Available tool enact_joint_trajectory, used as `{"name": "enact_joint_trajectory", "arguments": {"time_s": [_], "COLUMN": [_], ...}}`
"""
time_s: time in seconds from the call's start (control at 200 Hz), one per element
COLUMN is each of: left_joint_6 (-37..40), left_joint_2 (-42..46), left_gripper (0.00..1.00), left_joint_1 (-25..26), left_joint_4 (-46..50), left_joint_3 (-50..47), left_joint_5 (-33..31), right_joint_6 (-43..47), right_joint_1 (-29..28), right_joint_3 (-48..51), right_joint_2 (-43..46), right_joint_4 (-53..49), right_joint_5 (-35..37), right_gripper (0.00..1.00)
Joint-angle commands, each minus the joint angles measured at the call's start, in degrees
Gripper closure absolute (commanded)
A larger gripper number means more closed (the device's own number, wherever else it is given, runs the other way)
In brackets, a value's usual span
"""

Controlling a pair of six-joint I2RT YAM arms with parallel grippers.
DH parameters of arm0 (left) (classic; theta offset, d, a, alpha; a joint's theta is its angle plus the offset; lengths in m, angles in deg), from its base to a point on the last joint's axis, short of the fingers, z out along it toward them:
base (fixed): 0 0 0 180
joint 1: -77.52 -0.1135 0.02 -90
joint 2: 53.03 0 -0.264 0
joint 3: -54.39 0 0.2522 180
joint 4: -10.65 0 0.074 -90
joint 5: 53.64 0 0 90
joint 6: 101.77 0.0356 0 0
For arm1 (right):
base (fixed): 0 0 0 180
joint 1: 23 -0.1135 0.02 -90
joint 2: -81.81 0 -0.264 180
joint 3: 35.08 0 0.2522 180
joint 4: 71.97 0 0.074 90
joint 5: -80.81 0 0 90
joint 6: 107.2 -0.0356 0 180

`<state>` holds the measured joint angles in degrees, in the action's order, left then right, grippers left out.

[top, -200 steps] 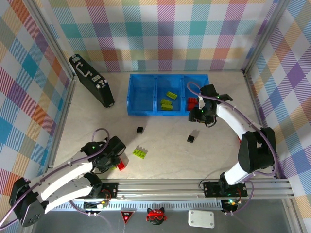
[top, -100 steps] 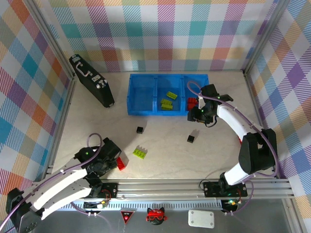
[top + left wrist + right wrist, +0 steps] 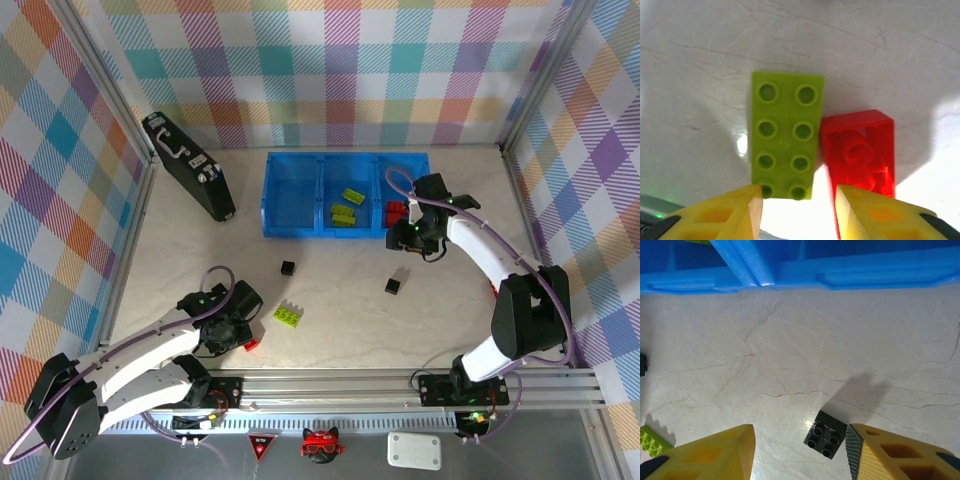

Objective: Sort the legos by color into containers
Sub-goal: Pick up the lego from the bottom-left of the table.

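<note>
Hovered mid-pick near the table's (image 3: pixel 865 50) front edge, left gripper (image 3: pixel 797 200) agape before green lego (image 3: pixel 785 135) just beside red lego (image 3: pixel 860 155), right gripper (image 3: pixel 800 435) agape too. Probably needed next: straddling one only.

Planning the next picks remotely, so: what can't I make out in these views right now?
Top view: the right arm covers part of the right compartment of the tray, so its red bricks cannot be counted.
Top view: the left gripper hides most of the loose red brick; its shape is unreadable there.
Right wrist view: the green brick is cut off by the left edge; only part of it shows.
</note>
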<state>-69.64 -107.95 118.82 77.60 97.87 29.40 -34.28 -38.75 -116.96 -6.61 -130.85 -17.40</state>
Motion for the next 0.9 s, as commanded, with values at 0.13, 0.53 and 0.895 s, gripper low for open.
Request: {"name": "enact_joint_trajectory", "arguments": {"time_s": [0.13,0.53,0.895], "left_joint_6": [0.3,-1.9,-2.6], "left_joint_2": [0.2,4.2,0.1], "left_gripper": [0.61,0.6,0.6], "left_joint_1": [-1.2,-1.6,-1.7], "left_joint_4": [-0.7,5.3,3.5], "left_joint_3": [-2.5,1.4,-0.6], "left_joint_5": [-0.3,-5.3,-3.9], "right_joint_6": [1.0,1.3,1.3], "right_joint_1": [0.2,0.2,0.2], "right_joint_3": [-0.6,-0.7,-0.9], "right_joint_2": [2.0,2.1,2.0], "right_joint_4": [-1.9,-2.2,-2.4], "right_joint_5": [0.1,0.6,0.6], "right_gripper": [0.47,0.47,0.47]}}
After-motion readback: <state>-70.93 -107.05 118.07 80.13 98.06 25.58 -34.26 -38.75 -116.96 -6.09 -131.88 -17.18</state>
